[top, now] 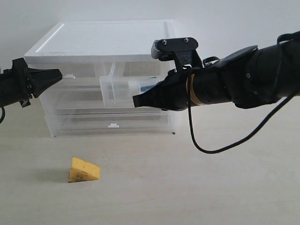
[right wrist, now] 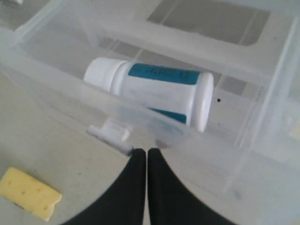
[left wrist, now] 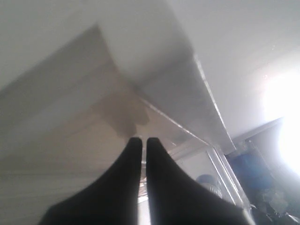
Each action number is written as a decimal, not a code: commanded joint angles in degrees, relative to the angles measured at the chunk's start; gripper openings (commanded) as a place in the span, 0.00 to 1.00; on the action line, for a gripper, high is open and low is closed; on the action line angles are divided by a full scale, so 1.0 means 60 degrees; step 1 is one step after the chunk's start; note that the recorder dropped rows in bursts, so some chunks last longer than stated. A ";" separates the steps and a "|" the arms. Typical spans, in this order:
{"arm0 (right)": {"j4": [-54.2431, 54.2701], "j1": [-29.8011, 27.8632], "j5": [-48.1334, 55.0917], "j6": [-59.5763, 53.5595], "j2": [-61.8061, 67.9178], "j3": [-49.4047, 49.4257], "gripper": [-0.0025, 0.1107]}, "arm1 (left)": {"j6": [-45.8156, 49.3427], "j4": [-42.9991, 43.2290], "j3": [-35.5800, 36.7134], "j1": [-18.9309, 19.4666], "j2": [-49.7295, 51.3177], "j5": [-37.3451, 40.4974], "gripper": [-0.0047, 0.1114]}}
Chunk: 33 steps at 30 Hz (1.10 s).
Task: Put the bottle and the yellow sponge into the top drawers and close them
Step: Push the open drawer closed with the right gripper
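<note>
1. Exterior view: white-topped clear cabinet [top: 108,40] sits far on the worktop [top: 211,187]. The right top drawer [top: 112,93] is pulled out and the bottle [top: 150,86] is inside it, only a blue patch showing through the plastic. The left top drawer [top: 82,83] looks shut. Yellow sponge [top: 84,170] lies on the worktop, near left, well apart from the cabinet. Left gripper [top: 58,75] has its jaws pressed together, tip just beside the left top drawer's front; contact can't be told. Right gripper [top: 136,101] also has its jaws pressed together, holding nothing, tip at the front of the open drawer.
2. Left wrist view: blurry. Jaws pressed together and empty, pointing at the cabinet's edge. A blue smear shows off to one side, too blurred to name.
3. Right wrist view: jaws pressed together and empty, tip just beside the white tab handle [right wrist: 112,133] of the open drawer. The bottle lies on its side in that drawer, white cap toward the sponge's side. The sponge is on the worktop outside the drawer.
</note>
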 commanded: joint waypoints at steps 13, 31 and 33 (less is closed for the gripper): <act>0.0020 0.0019 0.1009 -0.0274 0.1231 -0.1727 0.02 | 0.0062 -0.0043 -0.0060 -0.0041 -0.0022 0.0074 0.07; 0.0020 0.0019 0.1020 -0.0250 0.1248 -0.1925 0.02 | -0.0653 -0.0044 -0.0060 -0.0041 -0.0022 0.0074 0.07; 0.0052 0.0019 0.0884 -0.0250 0.1248 -0.1925 0.02 | -0.0651 -0.0064 -0.0060 -0.0041 -0.0022 0.0074 0.07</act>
